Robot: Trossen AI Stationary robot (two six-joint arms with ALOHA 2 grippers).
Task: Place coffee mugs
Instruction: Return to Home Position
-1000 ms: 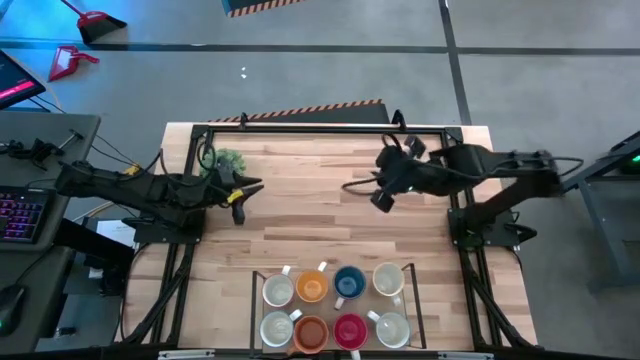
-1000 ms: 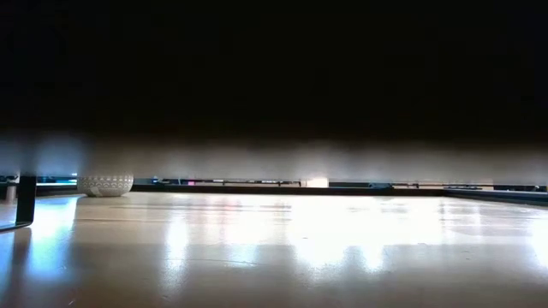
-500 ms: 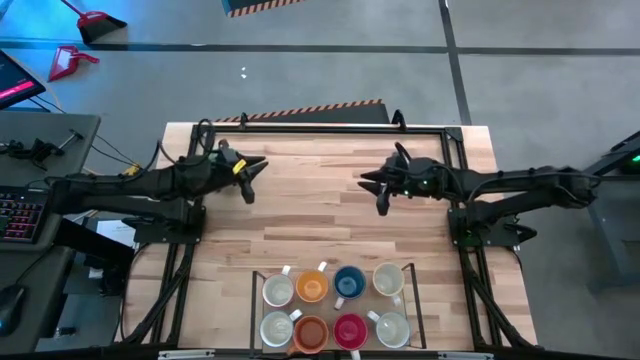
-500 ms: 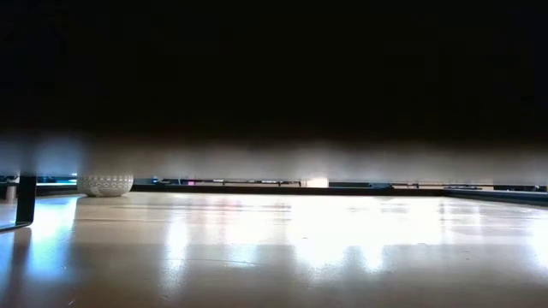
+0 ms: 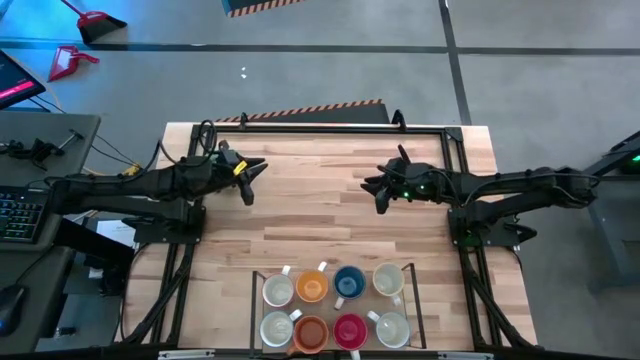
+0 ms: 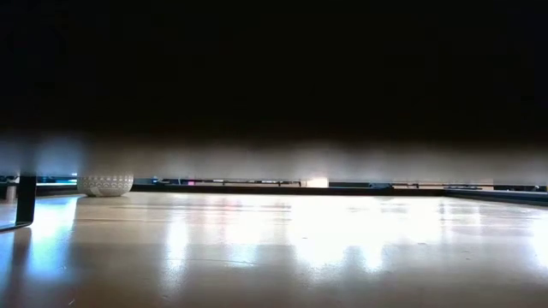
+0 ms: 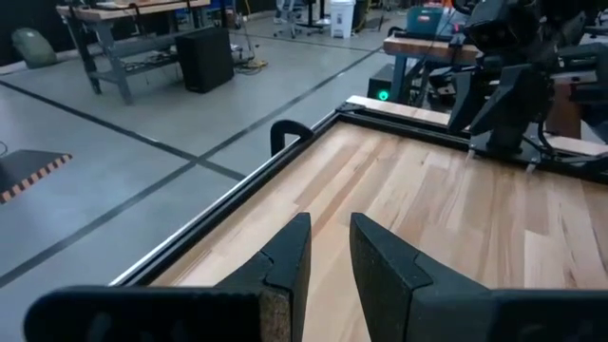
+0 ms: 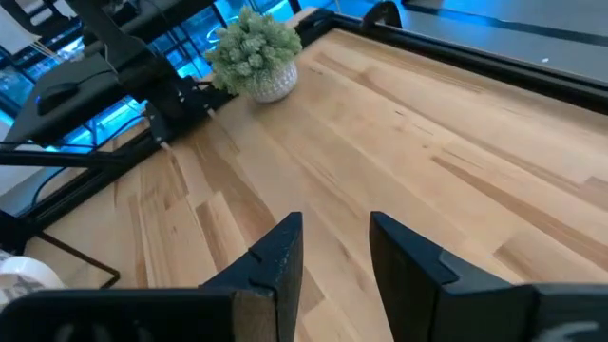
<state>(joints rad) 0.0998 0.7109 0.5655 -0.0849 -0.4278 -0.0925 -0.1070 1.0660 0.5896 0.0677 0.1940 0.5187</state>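
Left pincer [image 5: 251, 183] hangs over the table [image 5: 320, 230] near the back left corner. Its fingers are a little apart and hold nothing. Right pincer [image 5: 376, 195] hangs near the back right side. It is open a little too, and empty. All eight coffee mugs [image 5: 349, 283] sit in two rows of four on a dark shelf [image 5: 253, 300] at the middle of the table's front edge.

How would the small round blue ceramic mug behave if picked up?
The blue ceramic mug looks rigid and glazed, so probably slippery and breakable. Standing upright, it seems unlikely to tip. Neighbouring mugs sit close, likely crowding a grasp.
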